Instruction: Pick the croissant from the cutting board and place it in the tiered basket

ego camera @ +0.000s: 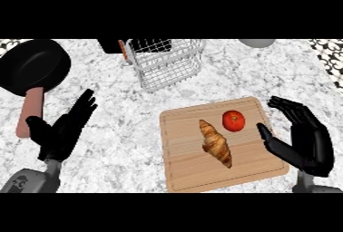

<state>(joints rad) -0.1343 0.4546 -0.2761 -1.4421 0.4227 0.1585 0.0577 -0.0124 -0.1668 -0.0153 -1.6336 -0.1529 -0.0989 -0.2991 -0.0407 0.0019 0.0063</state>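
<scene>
Looking down through the head view, I've got the croissant [216, 143] lying on the cutting board [184, 158], roughly mid-board, its long axis running from upper left to lower right. Nothing is touching it. A red tomato [233, 120] sits on the same board just up and to the right of the croissant's upper tip, with a small gap between them.

My right hand [311, 140] is at the board's right edge, wide open and holding nothing. The fingers are relaxed and slightly bent, and the thumb reaches in over the board's right rim toward the croissant, well short of it.

My left hand [61, 133] is over the marble counter [120, 154], off to the left of the board and clear of it. It's spread open with straight fingers angled up and to the right, and it has nothing in it.

The tiered basket [167, 68], white wire, stands beyond the board toward the top of the view, apart from it. I can't tell what the dark shape behind it is.

Far left, a black frying pan [33, 65] rests on the counter, its pinkish handle [30, 113] running down toward my left hand and ending just beside it.
</scene>
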